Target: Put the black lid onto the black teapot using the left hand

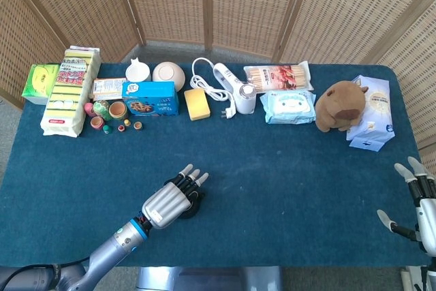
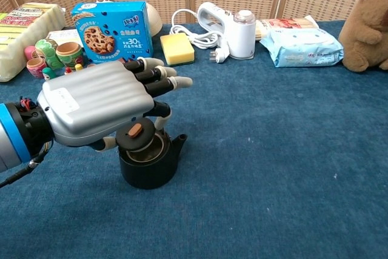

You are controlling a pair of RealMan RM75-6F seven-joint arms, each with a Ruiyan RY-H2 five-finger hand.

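Black lid [image 2: 134, 136] is pinched under the left hand [image 2: 97, 105], tilted, sitting at the mouth of the black teapot [image 2: 150, 161] but not seated: its left edge rides high and part of the opening shows to the right of it. Brown knob on top of the lid is visible. Thumb comes in from below left, a finger presses from behind; remaining fingers [image 2: 165, 81] are stretched out straight toward the back of the table, holding nothing.

Teapot stands upright on the blue table cloth [image 2: 273, 150], spout pointing right, near the front edge, left of centre. Head view shows the same hand over the pot; the lid is hidden there.

Right hand [image 1: 417, 202] is at the front right corner of the table in head view, fingers spread apart, nothing in it. Not seen in chest view.

Back row, well apart from the teapot: blue cookie box [image 2: 111, 24], yellow sponge [image 2: 177, 49], white appliance with cord [image 2: 227, 26], wet wipes pack [image 2: 303, 47], brown plush capybara [image 2: 368, 23]. Small nesting dolls [image 2: 51, 53] stand beside the cookie box on the left. Wicker screen [image 1: 211, 5] closes off the back.
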